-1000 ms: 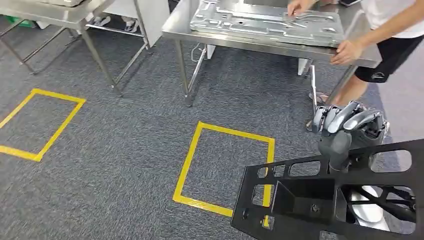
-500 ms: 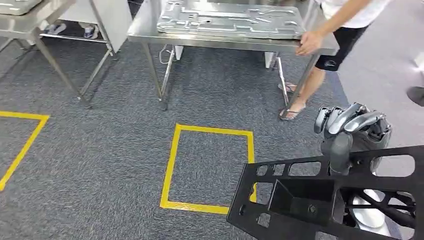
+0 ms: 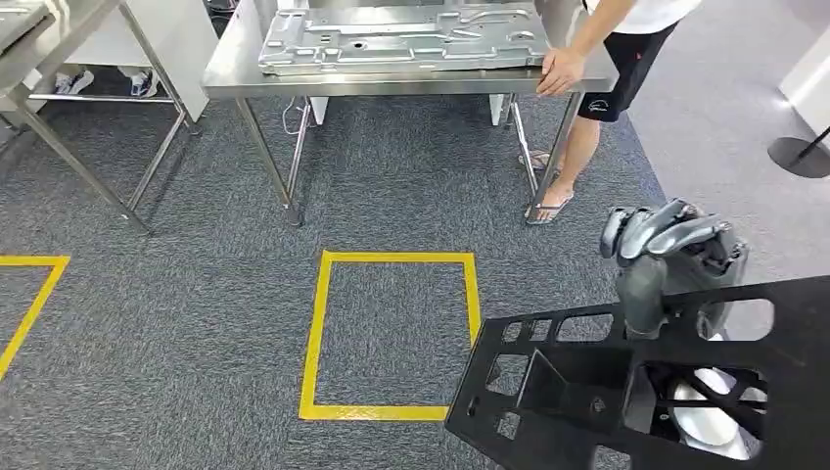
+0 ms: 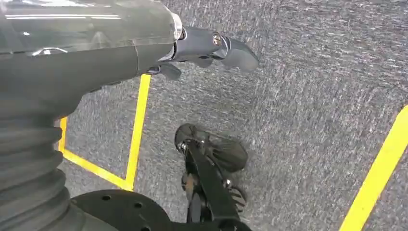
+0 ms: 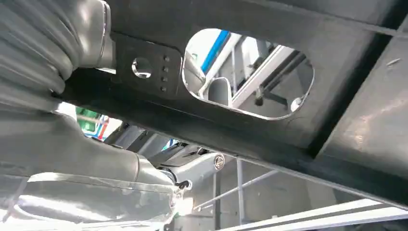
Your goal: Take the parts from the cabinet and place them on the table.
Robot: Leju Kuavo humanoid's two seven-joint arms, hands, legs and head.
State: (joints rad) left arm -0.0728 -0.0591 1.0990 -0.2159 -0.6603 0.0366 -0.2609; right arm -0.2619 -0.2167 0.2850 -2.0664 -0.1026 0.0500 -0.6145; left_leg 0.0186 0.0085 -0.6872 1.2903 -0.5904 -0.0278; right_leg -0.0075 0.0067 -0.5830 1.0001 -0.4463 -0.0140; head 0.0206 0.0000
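Right hand [image 3: 670,257] gripping black part [image 3: 626,392], lower right of frame: flat matte plate showing rectangular cutouts. Left hand [image 4: 211,48] fingers sitting apart, holding nothing.

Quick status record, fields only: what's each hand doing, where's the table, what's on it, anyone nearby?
right hand: grips the black frame by its upper edge, thumb down its near face
left hand: holds nothing, hangs over the carpet
table: steel, ahead beyond the yellow square taped on the floor
on table: large silver panel lying flat
person: stands at the table's right end, hand on its corner
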